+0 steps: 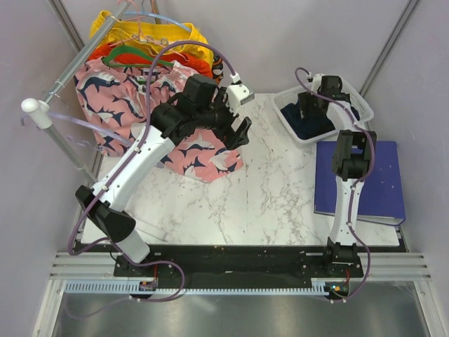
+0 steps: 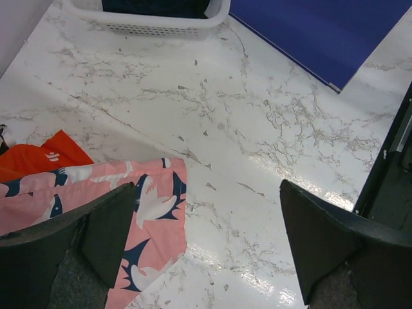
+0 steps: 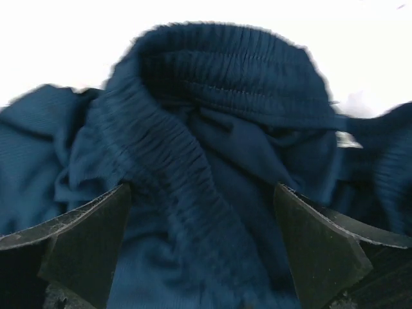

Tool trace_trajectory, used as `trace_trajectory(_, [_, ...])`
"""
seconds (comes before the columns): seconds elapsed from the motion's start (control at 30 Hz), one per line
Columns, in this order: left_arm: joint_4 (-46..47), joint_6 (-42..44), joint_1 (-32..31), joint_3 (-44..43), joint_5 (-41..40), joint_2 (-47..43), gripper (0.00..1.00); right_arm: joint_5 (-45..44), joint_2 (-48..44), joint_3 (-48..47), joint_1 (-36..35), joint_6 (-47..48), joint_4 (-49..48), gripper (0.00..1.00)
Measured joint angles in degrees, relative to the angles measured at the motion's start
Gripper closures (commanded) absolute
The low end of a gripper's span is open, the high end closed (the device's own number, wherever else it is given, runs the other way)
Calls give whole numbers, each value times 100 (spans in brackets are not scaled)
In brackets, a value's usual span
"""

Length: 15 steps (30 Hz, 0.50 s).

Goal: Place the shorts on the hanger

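The dark navy shorts [image 1: 317,127] lie crumpled in a white basket [image 1: 293,131] at the back right. In the right wrist view the shorts [image 3: 212,96] fill the frame, with the elastic waistband ridge running between my fingers and a small white label at the right. My right gripper [image 3: 203,188] is open, low in the basket over the shorts [image 1: 309,110], a finger on either side of the waistband. My left gripper [image 1: 240,131] is open and empty above the marble table [image 2: 207,187]. A thin pale hanger [image 1: 77,125] hangs off the rail at the left.
Pink shark-print shorts [image 1: 203,153] hang under my left arm, their hem by the left finger [image 2: 151,212]. Orange and yellow shorts [image 1: 151,43] hang on the metal rail [image 1: 70,70]. A blue board [image 1: 368,181] lies at the right. The basket's rim also shows in the left wrist view [image 2: 154,24].
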<state>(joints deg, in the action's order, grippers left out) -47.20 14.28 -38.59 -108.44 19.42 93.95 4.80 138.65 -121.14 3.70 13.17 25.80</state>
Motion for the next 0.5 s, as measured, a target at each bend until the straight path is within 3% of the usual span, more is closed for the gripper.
trace_trajectory(0.07, [-15,33,-2,35,-26,0,0,-114,201,-15,-26,26,-68,16])
trace_trajectory(0.17, [0,66,-4,35,-87,-2,0,-70,291,-13,-20,15,-136,62])
trace_trajectory(0.2, [2,81,-4,35,-109,-2,0,-22,260,-15,-15,66,-160,90])
trace_trajectory(0.23, [9,92,-4,35,-127,-2,0,85,236,-13,-9,61,-151,99])
trace_trajectory(0.5, [13,127,-4,9,-153,-4,0,957,-778,2,42,-251,219,100])
